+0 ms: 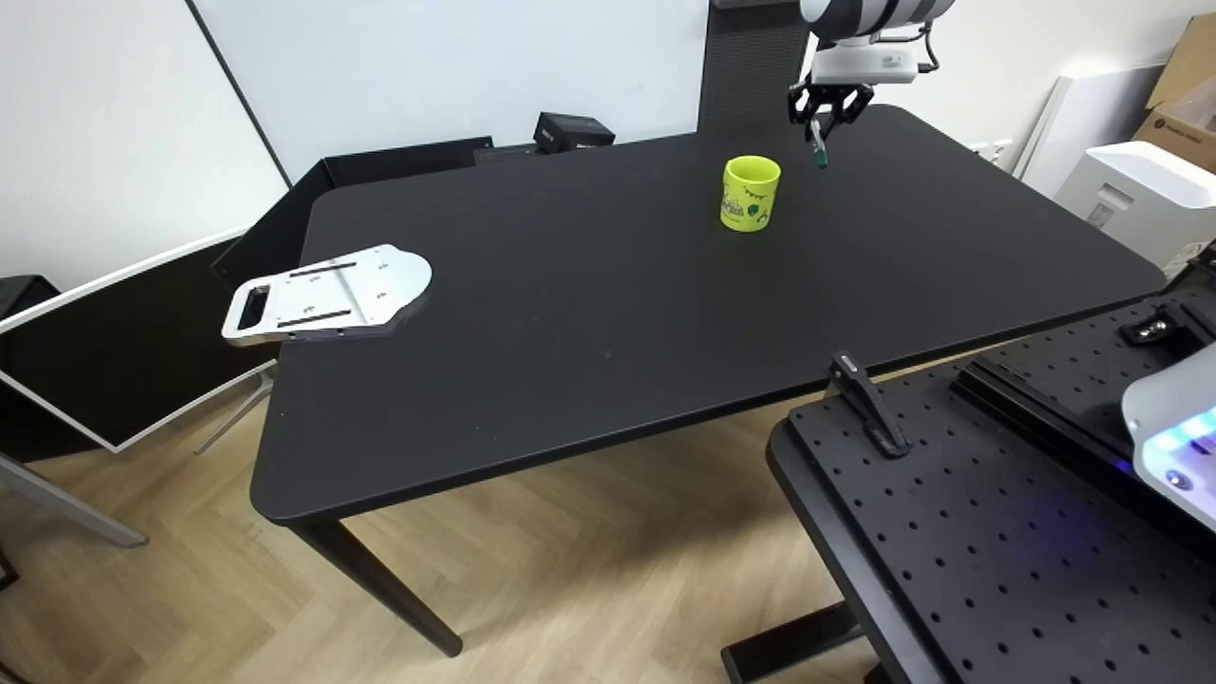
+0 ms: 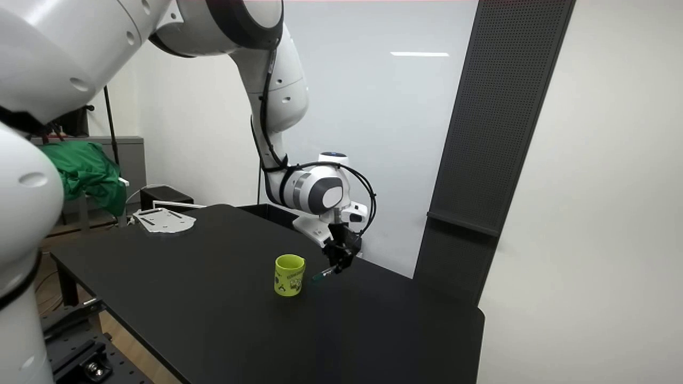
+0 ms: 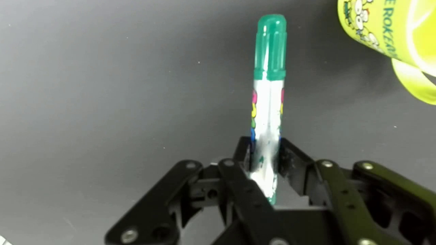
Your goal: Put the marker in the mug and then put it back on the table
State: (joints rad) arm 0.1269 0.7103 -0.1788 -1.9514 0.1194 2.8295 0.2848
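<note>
The marker (image 3: 269,98), white with a green cap and coloured spots, is pinched near its rear end by my gripper (image 3: 264,148), shut on it. Its capped end points away from the fingers. In both exterior views the gripper (image 1: 818,122) hangs beside the mug, and the marker (image 2: 324,274) slants cap-down; whether its tip touches the table is hard to tell. The bright yellow-green mug (image 1: 749,199) stands upright on the black table (image 1: 532,332), apart from the marker. At the wrist view's top right corner, part of the mug (image 3: 378,30) and its handle show.
A silver plate with a handle slot (image 1: 332,290) lies at the table's far end, overhanging the edge. A black perforated board (image 1: 1007,513) adjoins the table's near side, with a black clamp (image 1: 869,404) on it. A whiteboard (image 2: 389,117) rises behind the table.
</note>
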